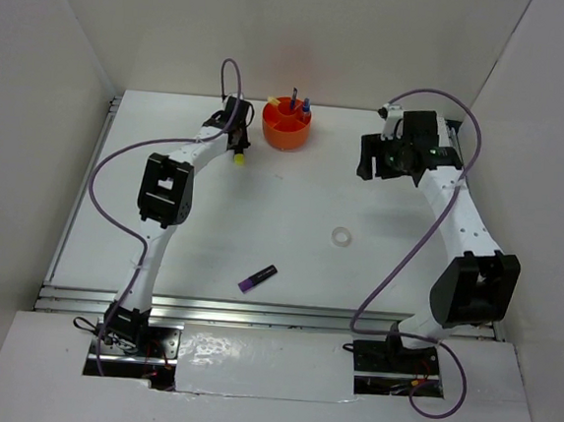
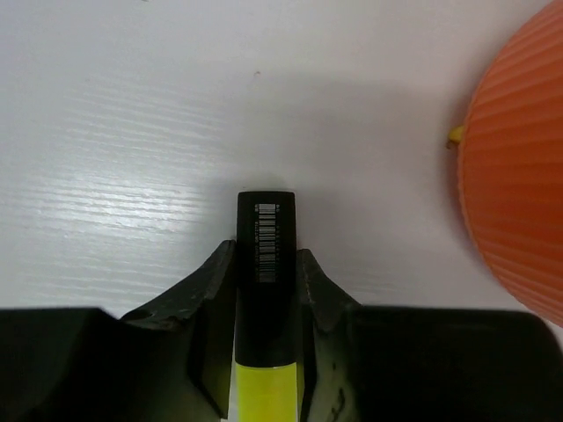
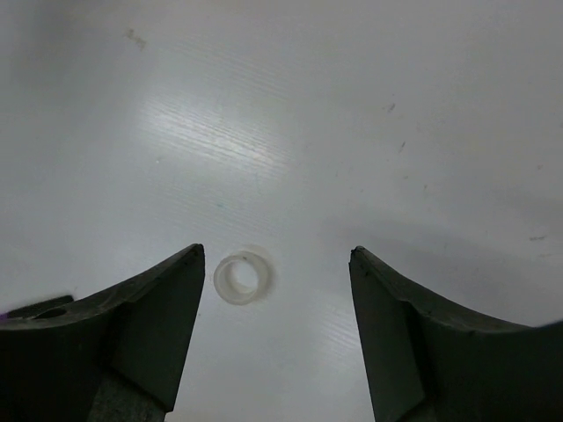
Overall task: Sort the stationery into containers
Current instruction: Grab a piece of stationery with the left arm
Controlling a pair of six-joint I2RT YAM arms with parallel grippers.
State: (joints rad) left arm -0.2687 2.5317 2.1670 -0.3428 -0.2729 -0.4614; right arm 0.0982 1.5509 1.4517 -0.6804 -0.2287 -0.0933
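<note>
My left gripper (image 1: 236,150) (image 2: 266,251) is shut on a yellow highlighter (image 1: 238,158) (image 2: 266,220), both jaws pressed against its black cap. It is just left of the round orange organiser (image 1: 285,127) (image 2: 519,176). Standing in that organiser are a blue pen (image 1: 294,102), a blue-capped bottle (image 1: 306,106) and a pale yellow stick (image 1: 272,102). My right gripper (image 1: 369,165) (image 3: 277,251) hangs open at the far right, with nothing between its fingers. A clear tape ring (image 1: 340,237) (image 3: 242,278) lies flat on the table below it. A purple highlighter (image 1: 257,278) lies near the table's front edge.
White walls close in the table on the left, back and right. A metal rail (image 1: 253,312) runs along the near edge. Purple cables (image 1: 117,172) loop off both arms.
</note>
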